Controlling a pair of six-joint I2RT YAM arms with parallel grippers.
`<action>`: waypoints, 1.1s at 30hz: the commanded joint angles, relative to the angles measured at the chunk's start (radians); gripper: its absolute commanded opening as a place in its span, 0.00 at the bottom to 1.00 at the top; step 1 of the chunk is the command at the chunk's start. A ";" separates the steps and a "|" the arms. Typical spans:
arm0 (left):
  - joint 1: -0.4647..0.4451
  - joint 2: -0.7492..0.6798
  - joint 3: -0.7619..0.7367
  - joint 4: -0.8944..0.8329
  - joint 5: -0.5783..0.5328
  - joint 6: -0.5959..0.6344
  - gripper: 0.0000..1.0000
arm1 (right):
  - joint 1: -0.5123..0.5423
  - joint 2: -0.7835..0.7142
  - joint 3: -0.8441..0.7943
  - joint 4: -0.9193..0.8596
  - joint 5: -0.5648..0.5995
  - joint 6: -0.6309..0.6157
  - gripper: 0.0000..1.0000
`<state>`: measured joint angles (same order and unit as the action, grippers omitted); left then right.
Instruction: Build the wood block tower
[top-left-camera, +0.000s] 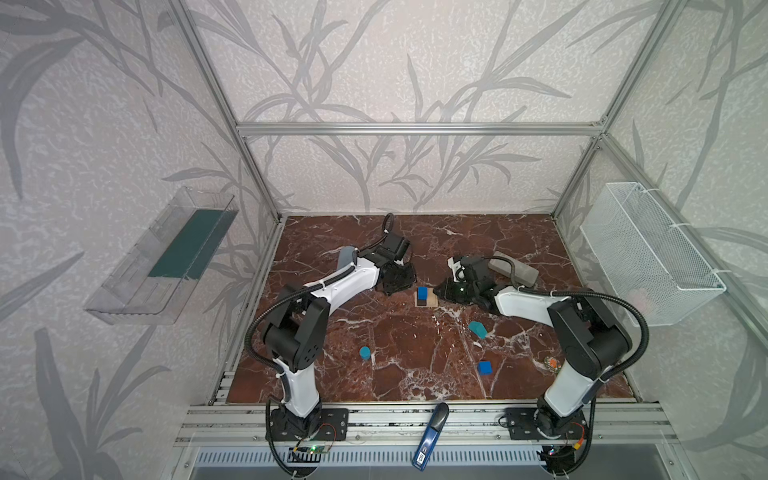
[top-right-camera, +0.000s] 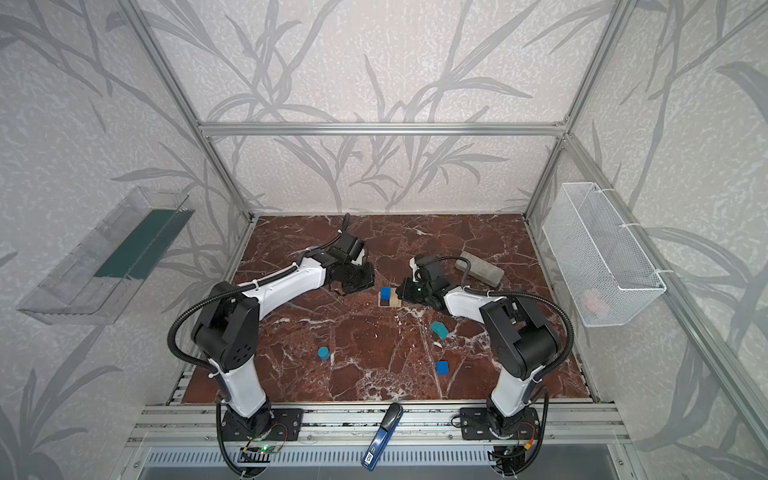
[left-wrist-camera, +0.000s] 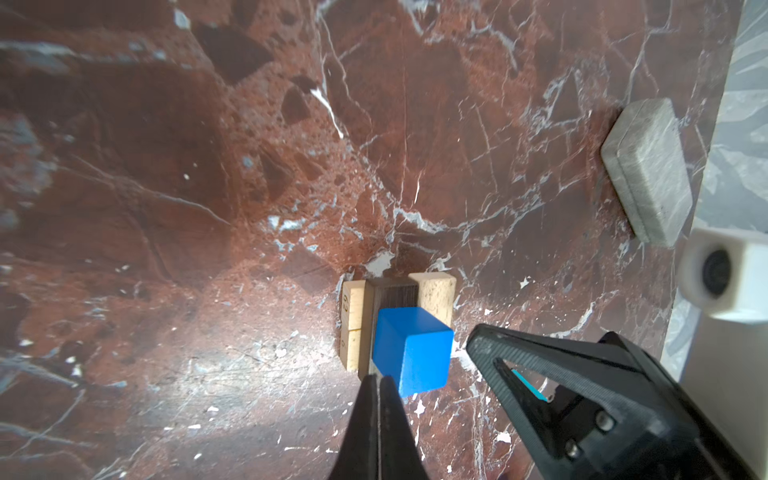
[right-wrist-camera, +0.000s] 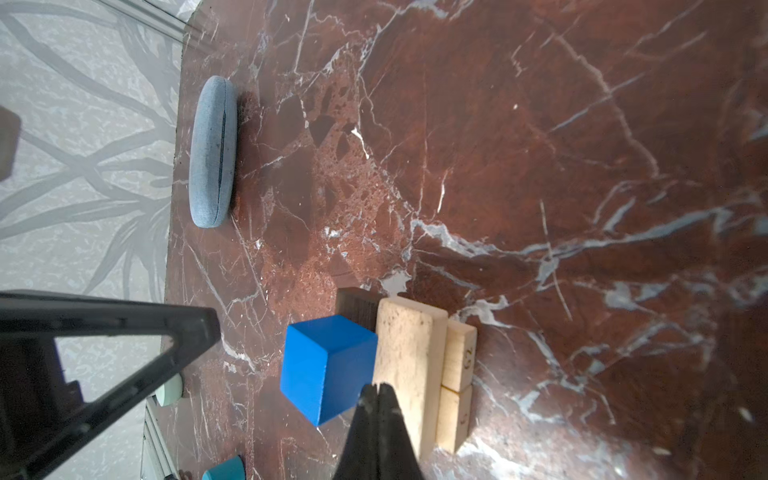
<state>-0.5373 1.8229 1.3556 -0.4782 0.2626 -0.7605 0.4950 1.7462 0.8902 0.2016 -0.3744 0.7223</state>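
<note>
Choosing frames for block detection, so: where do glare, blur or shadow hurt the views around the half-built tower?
Left wrist view: pale glare on the marble table beside the tower, blue cube sharp, marble smeared toward the picture's edges. Right wrist view: cube crisp, marble soft at the edges. In both top views: even light, faint shadows, tower tiny.

the left end effector (top-left-camera: 406, 286) and right end effector (top-left-camera: 440, 292) crowd the stack (top-left-camera: 425, 299) from both sides; the tabletop (top-left-camera: 415, 365) in front of it lies open between cylinder (top-left-camera: 365, 353) and cube (top-left-camera: 484, 367).
</note>
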 joint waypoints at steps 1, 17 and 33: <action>0.006 -0.049 0.022 -0.024 -0.056 0.010 0.00 | 0.011 0.009 0.030 -0.024 0.011 -0.014 0.00; 0.006 -0.056 -0.060 0.044 -0.025 0.003 0.00 | 0.031 0.021 0.047 -0.032 0.028 -0.015 0.00; 0.007 -0.062 -0.072 0.050 -0.023 0.003 0.00 | 0.038 0.041 0.052 -0.015 0.017 -0.007 0.00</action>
<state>-0.5327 1.7908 1.2976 -0.4328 0.2394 -0.7601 0.5262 1.7786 0.9173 0.1879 -0.3584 0.7212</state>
